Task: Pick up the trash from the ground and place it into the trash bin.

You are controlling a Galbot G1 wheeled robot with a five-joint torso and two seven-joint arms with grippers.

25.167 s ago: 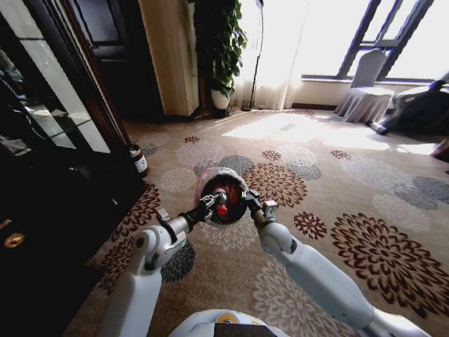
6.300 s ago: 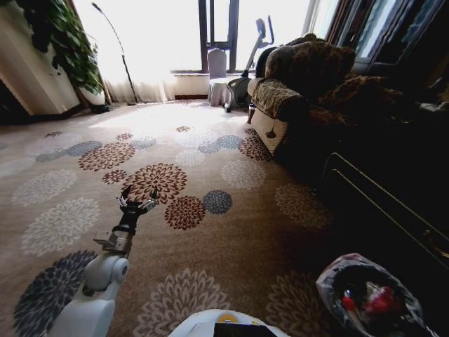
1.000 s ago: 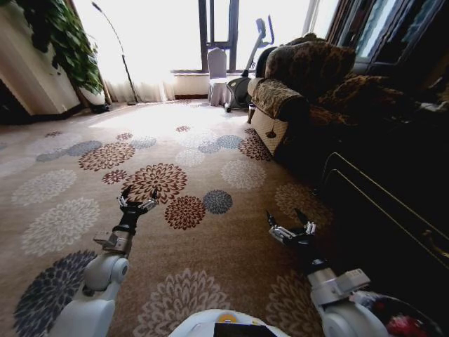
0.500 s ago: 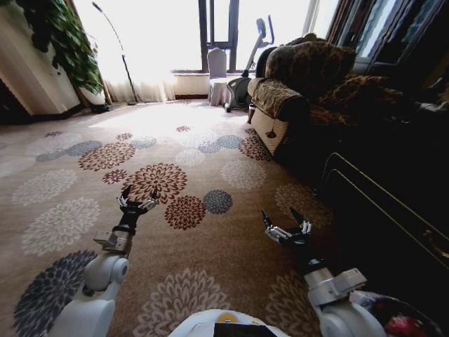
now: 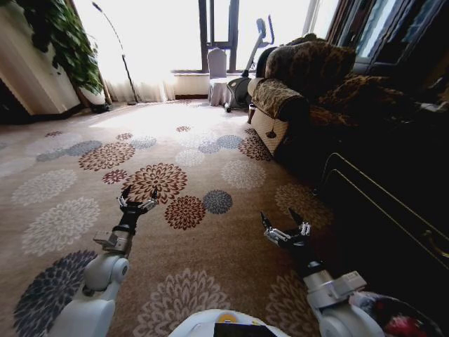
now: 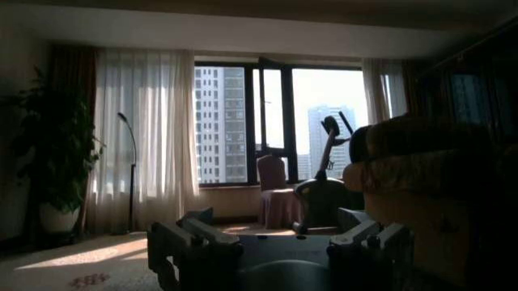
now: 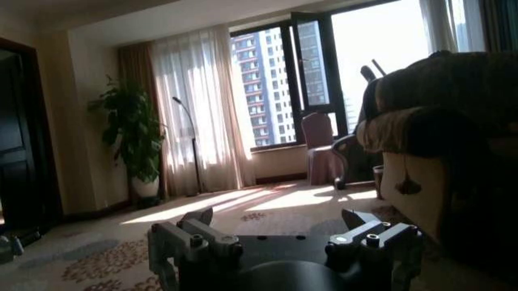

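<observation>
The trash bin (image 5: 379, 303) shows at the bottom right corner, half hidden behind my right arm. Its pale plastic liner rings a dark inside that holds a red piece (image 5: 398, 327). Trash on the ground is out of view. My left gripper (image 5: 137, 199) hovers open over the flowered carpet at the left, nothing between its fingers (image 6: 188, 237). My right gripper (image 5: 283, 225) is held open above the carpet ahead of the bin, also with nothing in it, its fingers (image 7: 366, 236) spread apart in the right wrist view.
A brown sofa (image 5: 302, 77) and a dark cabinet (image 5: 393, 203) line the right side. A covered chair (image 5: 219, 74) and an exercise machine (image 5: 251, 53) stand by the window. A potted plant (image 5: 63, 49) is at the far left. Part of my left gripper shows below the dark doorway in the right wrist view.
My right gripper has drifted slightly to the left and a little higher over the last second. The left arm and the bin have stayed put.
</observation>
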